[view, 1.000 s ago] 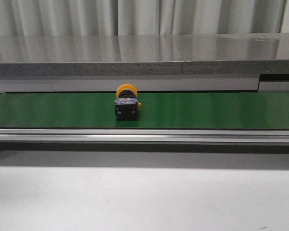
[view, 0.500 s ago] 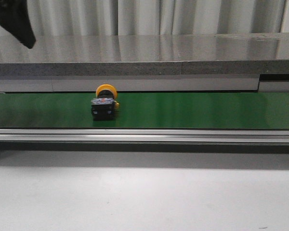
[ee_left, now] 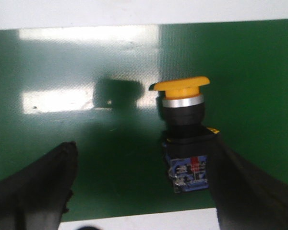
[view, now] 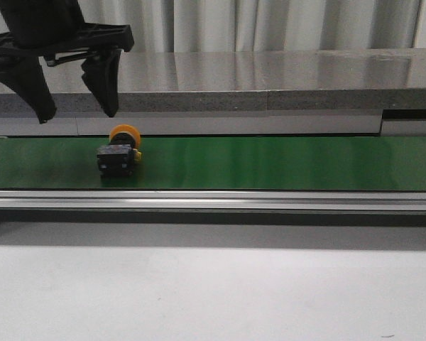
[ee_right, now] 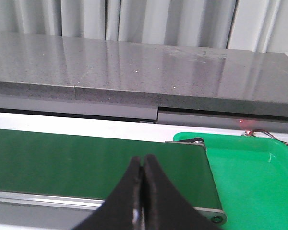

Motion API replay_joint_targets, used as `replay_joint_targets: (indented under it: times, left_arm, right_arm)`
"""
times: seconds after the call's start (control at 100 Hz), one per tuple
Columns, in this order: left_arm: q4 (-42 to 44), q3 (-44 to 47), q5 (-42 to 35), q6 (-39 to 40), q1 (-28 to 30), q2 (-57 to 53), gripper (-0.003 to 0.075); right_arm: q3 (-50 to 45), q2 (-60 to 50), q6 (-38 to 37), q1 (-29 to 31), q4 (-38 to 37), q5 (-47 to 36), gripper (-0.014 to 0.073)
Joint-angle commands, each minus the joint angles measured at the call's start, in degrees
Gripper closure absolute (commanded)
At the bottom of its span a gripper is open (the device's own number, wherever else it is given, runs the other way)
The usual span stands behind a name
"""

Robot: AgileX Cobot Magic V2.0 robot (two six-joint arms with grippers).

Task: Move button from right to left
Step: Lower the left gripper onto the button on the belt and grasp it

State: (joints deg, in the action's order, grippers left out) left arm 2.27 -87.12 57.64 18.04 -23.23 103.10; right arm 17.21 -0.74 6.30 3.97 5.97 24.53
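The button (view: 118,152), yellow-orange cap on a black body with red and blue marks, lies on its side on the green belt (view: 270,162), left of centre. My left gripper (view: 74,108) hangs open just above it, a little to its left, fingers pointing down. In the left wrist view the button (ee_left: 185,139) lies between the fingers, close to one finger (ee_left: 249,187), with the gripper (ee_left: 144,184) empty. My right gripper (ee_right: 143,165) is shut and empty over the belt's right end; it does not show in the front view.
A grey stone-like ledge (view: 270,78) runs behind the belt. A metal rail (view: 213,201) borders the belt's near side, with a white table (view: 213,291) in front. A green tray (ee_right: 249,177) sits past the belt's right end.
The button has ridden the belt leftward from the centre. My left gripper has come down into view from the upper left, open above the button.
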Motion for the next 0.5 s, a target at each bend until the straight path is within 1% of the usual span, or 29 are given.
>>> replay_joint_targets:
  times: [0.0,0.14,0.42,0.49]
  left_arm:
    - [0.27,-1.96,0.34,2.08,-0.50,-1.26,0.0175]
    - [0.37,-1.96,1.56,2.08,-0.12,0.96,0.0175]
    - [0.65,-1.96,0.99,2.08,0.19,4.16,0.0175]
    - [0.65,-1.96,1.14,2.08,0.40,4.66,0.0189]
  right_arm:
    - [1.30,-0.73,-0.02,-0.08,0.23,-5.18,0.0661]
    - [1.30,-0.73,-0.02,-0.08,0.23,-5.18,0.0661]
    - [1.30,-0.73,-0.02,-0.08,0.23,-5.18,0.0661]
    - [1.30,-0.73,-0.02,-0.08,0.23,-5.18,0.0661]
